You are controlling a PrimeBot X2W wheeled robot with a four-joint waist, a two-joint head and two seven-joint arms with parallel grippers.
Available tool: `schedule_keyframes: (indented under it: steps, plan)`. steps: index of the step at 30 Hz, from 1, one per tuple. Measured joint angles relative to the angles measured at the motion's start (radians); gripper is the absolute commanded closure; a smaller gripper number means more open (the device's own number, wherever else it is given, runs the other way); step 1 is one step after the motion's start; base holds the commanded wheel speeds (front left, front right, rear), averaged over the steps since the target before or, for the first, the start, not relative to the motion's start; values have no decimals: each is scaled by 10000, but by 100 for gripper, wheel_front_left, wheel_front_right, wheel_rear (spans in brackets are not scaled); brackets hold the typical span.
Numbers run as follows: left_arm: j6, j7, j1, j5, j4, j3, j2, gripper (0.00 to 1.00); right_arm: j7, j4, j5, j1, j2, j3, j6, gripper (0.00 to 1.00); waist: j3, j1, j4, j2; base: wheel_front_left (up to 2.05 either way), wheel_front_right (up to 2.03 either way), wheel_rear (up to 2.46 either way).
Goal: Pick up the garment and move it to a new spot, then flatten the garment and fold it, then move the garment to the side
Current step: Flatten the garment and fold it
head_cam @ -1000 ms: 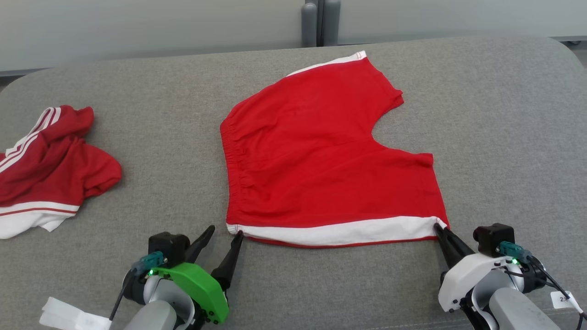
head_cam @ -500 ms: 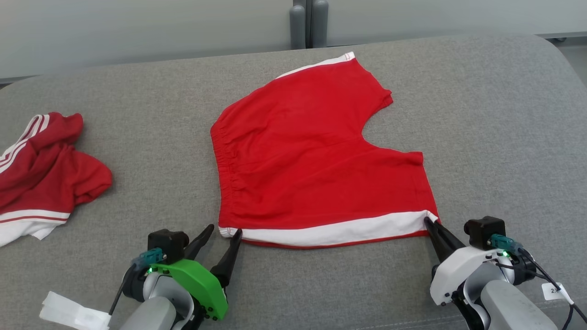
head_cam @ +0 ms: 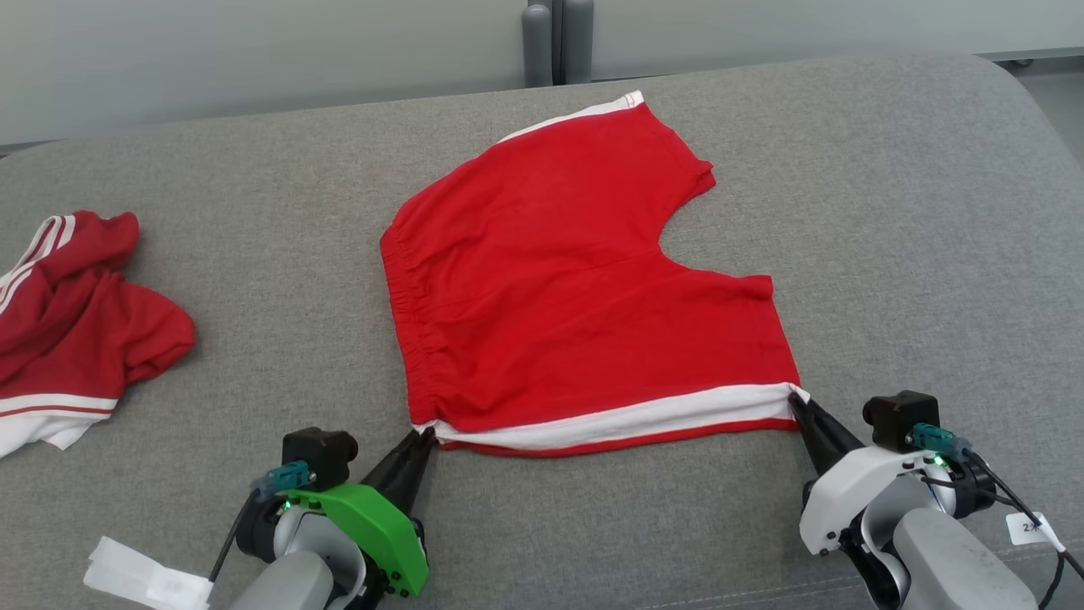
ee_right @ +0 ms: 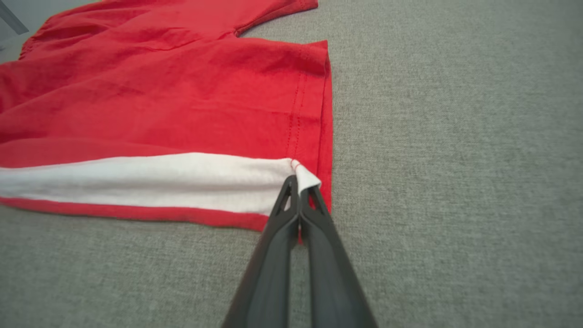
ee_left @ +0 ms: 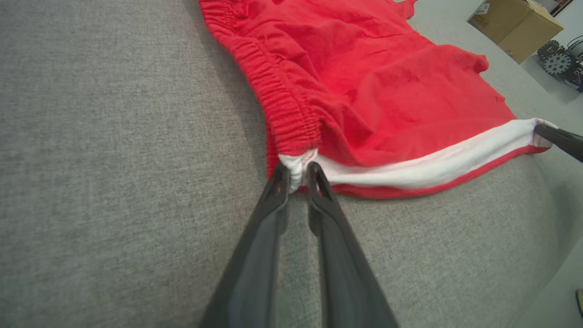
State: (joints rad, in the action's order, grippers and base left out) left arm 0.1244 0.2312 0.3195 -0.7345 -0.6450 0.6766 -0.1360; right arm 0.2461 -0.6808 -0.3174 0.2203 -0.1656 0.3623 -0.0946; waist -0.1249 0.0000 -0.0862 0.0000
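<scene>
The garment, a pair of red shorts with a white side stripe, lies spread flat on the grey cushioned surface. My left gripper is closing on the garment's near left corner, at the end of the elastic waistband; the white fabric is between its fingers. My right gripper is shut on the near right corner, where the white stripe meets the leg hem, with a fold of white cloth between its tips. The right gripper's dark tip also appears in the left wrist view.
A second red garment with white stripes lies crumpled at the surface's left edge. A white paper tag lies by my left arm. A cardboard box and a wheeled device stand beyond the surface. A grey post stands behind.
My left gripper is closing on the garment's near left corner. The right gripper stays shut on its corner. The camera has shifted, sliding the scene slightly left.
</scene>
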Motion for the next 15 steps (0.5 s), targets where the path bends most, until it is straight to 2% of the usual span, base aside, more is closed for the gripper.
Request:
schedule_keyframes:
  steps: [6, 11, 15]
  plan:
    - [0, 77, 87, -343, 54, 142, -17, 100, 0, 119, 10, 22, 0, -2, -23, 100, 89, 0, -1, 0, 0, 0, 0]
    - [0, 81, 80, -660, 497, 454, -98, 100, 12, 897, -6, 20, -249, -247, -98, 100, 197, 0, 12, 0, 0, 0, 0]
    - [0, 88, -22, -1049, 1009, 499, -420, 100, 15, 1538, -109, -112, -453, -502, -109, 100, 318, 0, 8, 0, 0, 0, 0]
